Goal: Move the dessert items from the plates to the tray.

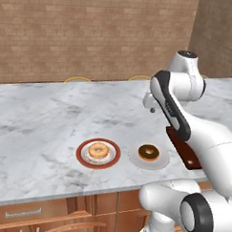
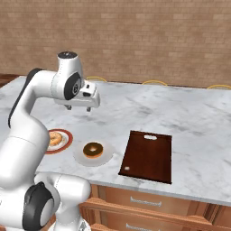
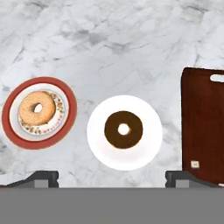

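A chocolate-glazed donut (image 1: pixel 149 152) (image 2: pixel 93 150) (image 3: pixel 124 129) lies on the plain pale plate (image 1: pixel 162 161) (image 2: pixel 105 156) (image 3: pixel 98 141). To its left a light tan donut (image 1: pixel 98 150) (image 2: pixel 54 138) (image 3: pixel 37 107) rests on the red-rimmed plate (image 1: pixel 81 153) (image 2: pixel 67 135) (image 3: pixel 8 119). The dark reddish-brown tray (image 1: pixel 184 149) (image 2: pixel 148 155) (image 3: pixel 203 127) lies bare to the right of the plates. My gripper (image 1: pixel 152 107) (image 2: pixel 78 108) (image 3: pixel 112 179) hangs high above the counter, roughly over the pale plate, pointing down. It is open and holds nothing.
The plates and tray sit near the front edge of a marble counter (image 1: pixel 41 119) (image 2: pixel 198 122). A brick wall (image 1: pixel 92 35) rises behind it. Wooden drawers (image 2: pixel 149 203) run under the front edge. My own arm (image 1: pixel 203 136) crosses over part of the tray in the left base view.
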### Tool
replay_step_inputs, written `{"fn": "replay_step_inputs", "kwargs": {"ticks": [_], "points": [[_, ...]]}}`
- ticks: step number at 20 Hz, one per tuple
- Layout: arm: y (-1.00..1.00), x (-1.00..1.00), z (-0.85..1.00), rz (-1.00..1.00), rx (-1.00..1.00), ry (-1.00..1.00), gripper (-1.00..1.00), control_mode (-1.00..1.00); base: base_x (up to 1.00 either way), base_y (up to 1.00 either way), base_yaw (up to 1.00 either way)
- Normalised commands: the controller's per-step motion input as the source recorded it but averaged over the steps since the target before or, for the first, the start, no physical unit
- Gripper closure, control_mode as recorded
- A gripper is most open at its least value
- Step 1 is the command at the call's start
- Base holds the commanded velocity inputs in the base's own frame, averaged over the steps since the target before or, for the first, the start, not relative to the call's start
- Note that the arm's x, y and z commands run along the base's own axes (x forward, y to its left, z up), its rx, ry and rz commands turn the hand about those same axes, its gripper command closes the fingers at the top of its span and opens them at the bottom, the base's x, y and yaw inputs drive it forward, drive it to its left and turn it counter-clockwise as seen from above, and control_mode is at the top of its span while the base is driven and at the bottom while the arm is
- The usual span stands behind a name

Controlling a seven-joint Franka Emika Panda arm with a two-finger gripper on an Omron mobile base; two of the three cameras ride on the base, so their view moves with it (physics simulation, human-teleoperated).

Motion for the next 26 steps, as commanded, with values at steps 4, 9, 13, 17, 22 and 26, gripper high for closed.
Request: {"fn": "replay_step_inputs", "kwargs": {"ticks": [4,9,13,17,22,26], "points": [[-0.06,0.13,-0.60,-0.05,-0.03,0.04,-1.00,-1.00,0.00,0.00,0.00],[-0.16,0.10,-0.54,-0.07,0.00,0.01,-1.00,-1.00,0.00,0.00,0.00],[-0.21,0.15,-0.36,-0.07,0.00,0.01,-1.00,-1.00,0.00,0.00,0.00],[-0.24,0.33,-0.34,-0.08,0.00,0.06,-1.00,-1.00,0.00,0.00,0.00],[-0.09,0.31,-0.32,-0.09,0.00,0.05,-1.00,-1.00,0.00,0.00,0.00],[-0.04,0.23,-0.42,-0.10,0.00,0.06,-1.00,-1.00,0.00,0.00,0.00]]}}
